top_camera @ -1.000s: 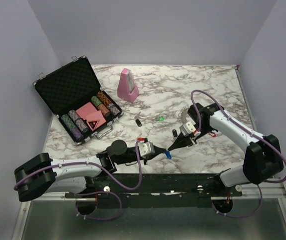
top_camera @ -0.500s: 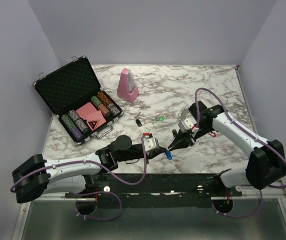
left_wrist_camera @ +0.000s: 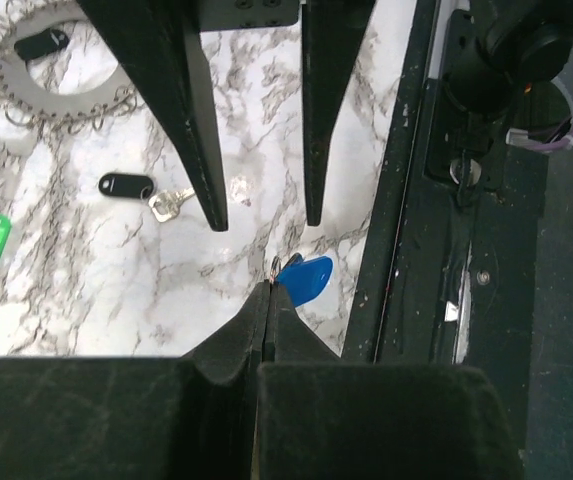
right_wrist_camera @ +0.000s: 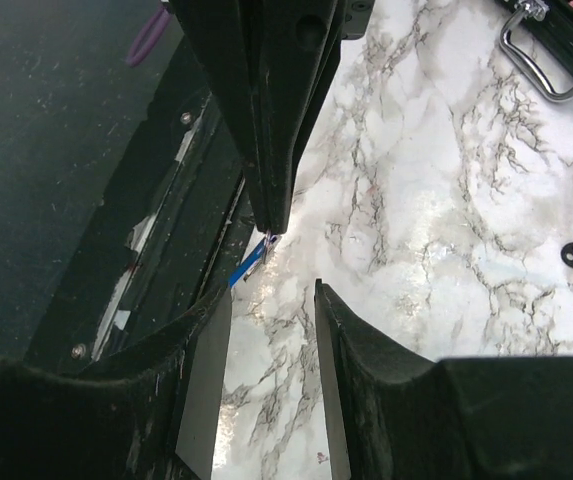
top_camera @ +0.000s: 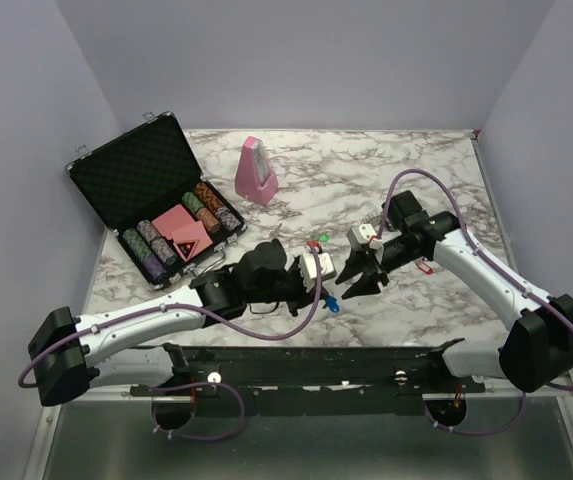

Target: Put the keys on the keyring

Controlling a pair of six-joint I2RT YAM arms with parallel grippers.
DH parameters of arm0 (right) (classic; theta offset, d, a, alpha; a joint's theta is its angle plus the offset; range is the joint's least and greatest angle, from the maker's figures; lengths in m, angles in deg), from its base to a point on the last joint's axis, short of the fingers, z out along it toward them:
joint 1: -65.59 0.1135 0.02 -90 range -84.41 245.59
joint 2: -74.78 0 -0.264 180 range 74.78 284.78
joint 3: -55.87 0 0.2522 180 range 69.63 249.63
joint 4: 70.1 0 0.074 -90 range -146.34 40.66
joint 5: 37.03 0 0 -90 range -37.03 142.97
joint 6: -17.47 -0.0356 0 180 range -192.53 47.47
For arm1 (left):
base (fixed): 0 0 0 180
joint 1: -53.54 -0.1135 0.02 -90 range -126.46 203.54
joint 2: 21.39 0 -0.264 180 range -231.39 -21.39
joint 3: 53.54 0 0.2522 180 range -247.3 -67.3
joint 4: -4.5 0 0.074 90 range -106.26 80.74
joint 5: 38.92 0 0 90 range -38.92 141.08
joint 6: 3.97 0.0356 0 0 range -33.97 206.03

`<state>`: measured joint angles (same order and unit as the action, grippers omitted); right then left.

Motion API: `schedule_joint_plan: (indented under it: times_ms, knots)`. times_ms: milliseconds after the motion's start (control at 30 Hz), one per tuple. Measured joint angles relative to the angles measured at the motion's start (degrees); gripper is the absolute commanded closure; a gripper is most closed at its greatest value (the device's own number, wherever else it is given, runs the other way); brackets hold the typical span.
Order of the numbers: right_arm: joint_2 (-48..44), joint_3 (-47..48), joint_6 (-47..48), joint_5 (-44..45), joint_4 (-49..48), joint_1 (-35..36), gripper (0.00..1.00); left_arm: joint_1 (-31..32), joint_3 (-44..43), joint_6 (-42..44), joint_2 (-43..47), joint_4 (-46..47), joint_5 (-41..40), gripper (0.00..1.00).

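Blue-capped key (left_wrist_camera: 308, 279) is pinched by its metal end in my left tool (left_wrist_camera: 269, 292), which is clamped tight, the key's long axis slanting so the cap points toward the table's (left_wrist_camera: 86, 290) near edge. My right tool (right_wrist_camera: 271, 292) has its jaws well apart and empty, tips just beside that key. The keyring (left_wrist_camera: 61, 98) lies flat on the table, well apart.

The left gripper (top_camera: 329, 296) is pinched together with a blue-capped key (top_camera: 334, 304) at its tips, well above the marble table (top_camera: 406, 170). The right gripper (top_camera: 349, 283) faces it just beside, its two dark fingers spread apart. A green-capped key (top_camera: 320, 239) lies just beyond both jaws, and the pink metronome (top_camera: 256, 172) stands well beyond them.
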<state>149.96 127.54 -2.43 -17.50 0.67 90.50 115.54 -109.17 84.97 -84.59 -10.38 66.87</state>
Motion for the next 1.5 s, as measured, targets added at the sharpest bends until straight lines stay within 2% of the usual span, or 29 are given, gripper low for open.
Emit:
schedule_joint_plan:
  times_ms: [200,367,933,1367,1500]
  knots:
    - [-0.3,0.0,-5.2,0.3,-3.6,0.0,0.57,-1.1,-8.5,-0.2,-4.4,-10.8,0.2,1.0]
    - [-0.7,-0.7,-9.8,0.0,-7.1,0.0,0.59,-1.1,-10.9,-0.5,-7.1,-15.2,0.5,1.0]
    - [-0.7,-5.8,-19.1,-2.5,-15.2,0.2,0.68,-1.1,-11.7,-2.4,-8.1,-15.6,0.7,1.0]
    - [-0.7,-7.0,-20.6,-2.6,-17.1,1.6,0.73,-1.1,-11.8,-3.3,-8.4,-14.7,0.7,1.0]
    - [-0.5,-7.1,-20.6,-2.6,-17.2,2.0,0.78,-1.1,-11.8,-3.4,-8.4,-14.4,0.7,1.0]
